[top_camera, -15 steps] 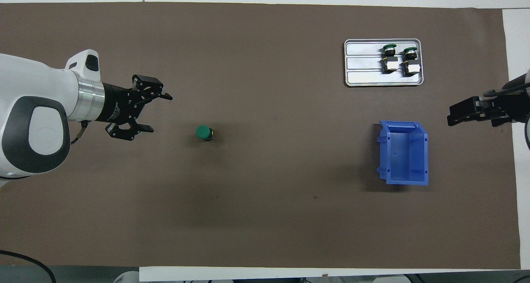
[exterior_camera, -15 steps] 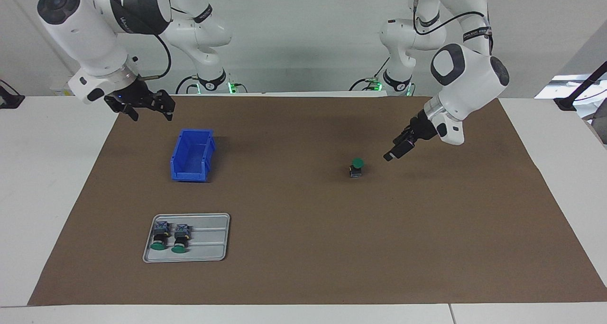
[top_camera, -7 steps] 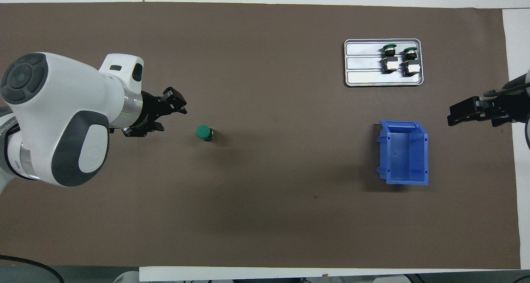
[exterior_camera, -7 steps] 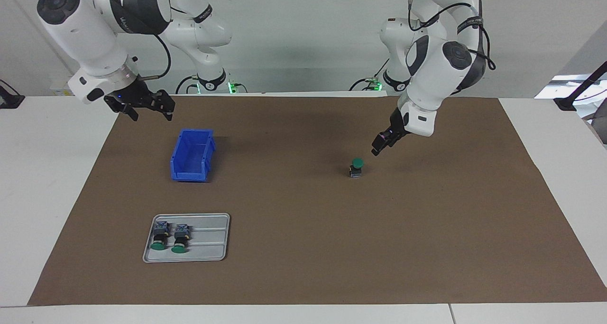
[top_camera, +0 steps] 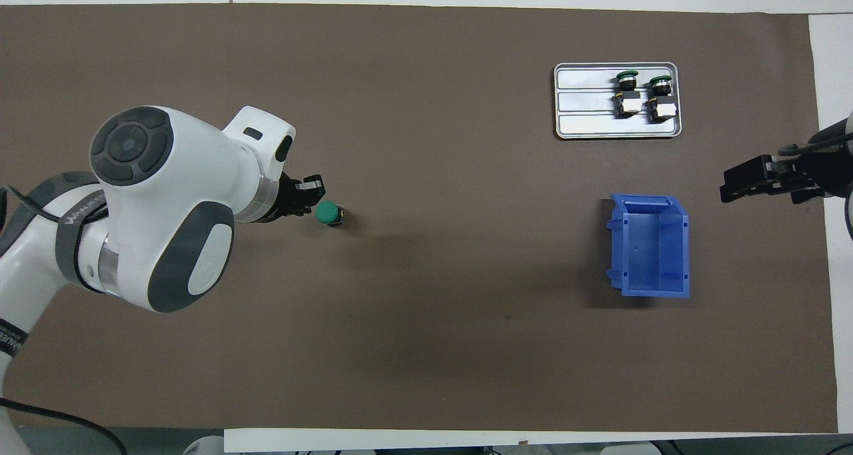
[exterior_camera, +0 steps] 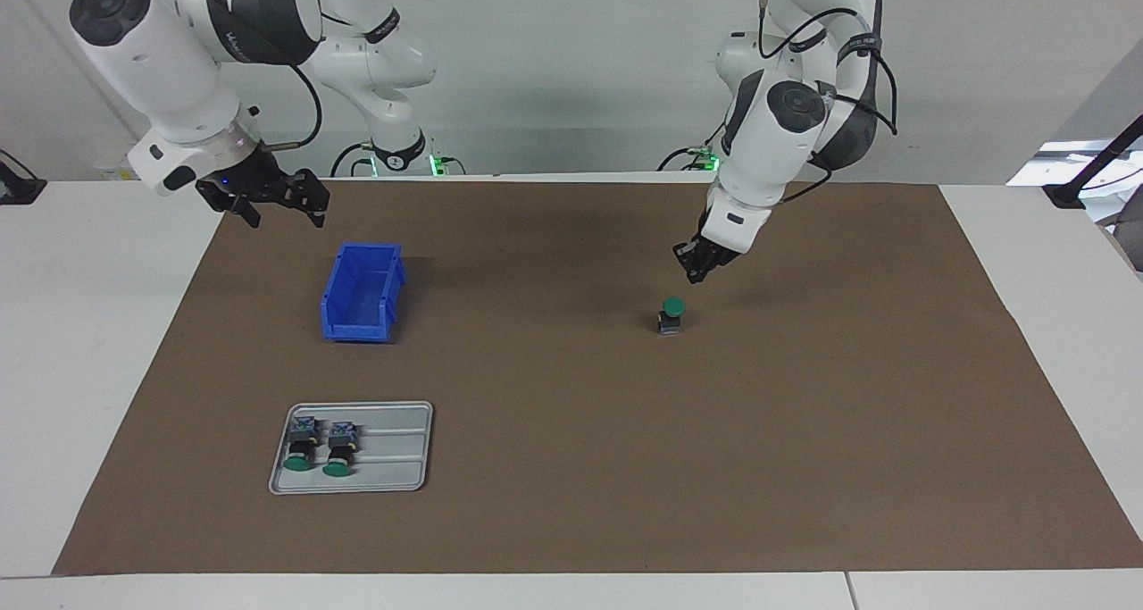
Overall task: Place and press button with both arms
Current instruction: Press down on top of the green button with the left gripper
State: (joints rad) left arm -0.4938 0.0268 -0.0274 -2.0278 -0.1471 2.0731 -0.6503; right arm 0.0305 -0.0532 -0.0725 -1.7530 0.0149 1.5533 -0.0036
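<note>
The small push-button with a round green cap, black neck and grey-blue base [exterior_camera: 671,315] [top_camera: 328,213] stands upright on the brown paper mat [exterior_camera: 571,467] toward the left arm's end of the table, cap uppermost, alone and untouched.

The left gripper [exterior_camera: 695,271] [top_camera: 308,194] hangs in the air just above and beside the button, angled downward toward it. Its fingertips are brought together with nothing between them. A clear gap separates the tips from the green cap.

The right gripper [exterior_camera: 284,201] [top_camera: 740,182] waits raised over the mat's edge at the right arm's end, off to the side of the blue plastic open bin [exterior_camera: 362,292] [top_camera: 650,245]. Its fingers stand wide apart and hold nothing.

The bin rests on the mat. Farther from the robots than the bin lies a flat grey metal tray [exterior_camera: 393,449] [top_camera: 586,102], carrying two more green-capped push-buttons [exterior_camera: 317,445] [top_camera: 641,95] lying on their sides, side by side.
</note>
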